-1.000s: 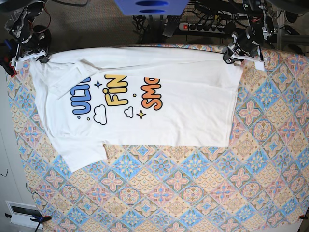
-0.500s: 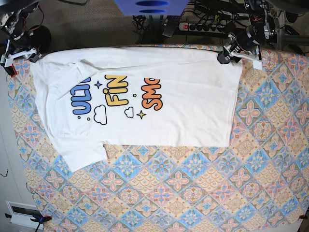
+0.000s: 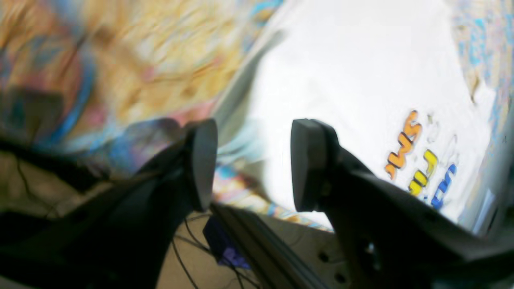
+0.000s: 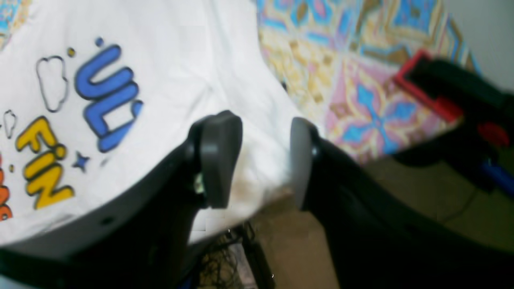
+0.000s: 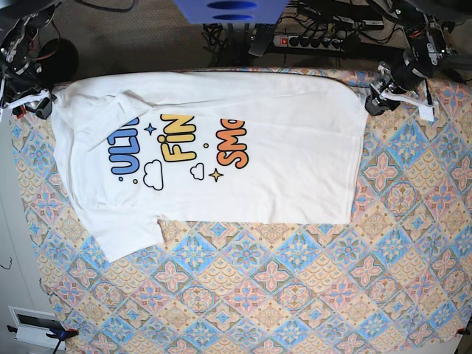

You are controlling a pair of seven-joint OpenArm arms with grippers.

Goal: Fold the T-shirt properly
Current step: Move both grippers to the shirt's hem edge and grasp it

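On the T-shirt [image 5: 221,147], "FIN" and "SMO" were legible. Both the left gripper [image 3: 253,164] and right gripper [image 4: 265,158] were seen released; a red clamp [image 4: 429,94] appeared in the right wrist view.

A patterned tablecloth [image 5: 295,295] in blue, pink and yellow tiles covers the table. Beyond its far edge lie a power strip [image 5: 324,40], tangled cables [image 5: 228,37] and a blue object [image 5: 228,11]. A red-and-black clamp [image 4: 437,96] grips the cloth's corner.
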